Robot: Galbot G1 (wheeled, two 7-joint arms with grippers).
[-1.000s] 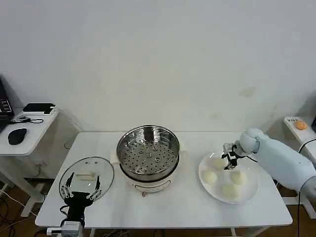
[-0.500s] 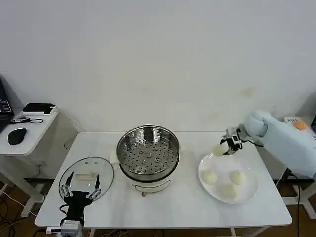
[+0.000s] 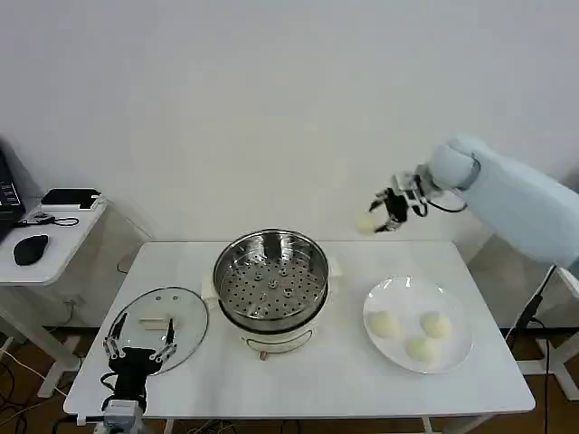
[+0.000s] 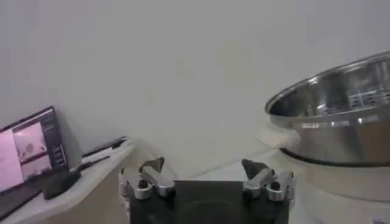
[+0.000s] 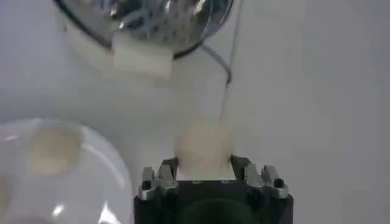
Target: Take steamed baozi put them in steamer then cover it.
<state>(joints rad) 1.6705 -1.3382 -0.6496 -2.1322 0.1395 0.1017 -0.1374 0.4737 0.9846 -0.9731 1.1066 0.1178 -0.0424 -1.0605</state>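
Soft dough is our worry: our right gripper (image 3: 387, 213), clenched on one bun (image 3: 367, 222) high beside the steamer (image 3: 271, 280) (left gripper (image 3: 137, 346) spread above the lid (image 3: 159, 327)), could squash or drop it.

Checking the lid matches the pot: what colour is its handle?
Pale whitish, on the clear glass cover; the head view shows it best.

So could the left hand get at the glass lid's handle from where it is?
Probably yes: the left hand hovers open well above the glass lid, and the pale handle below is uncovered.
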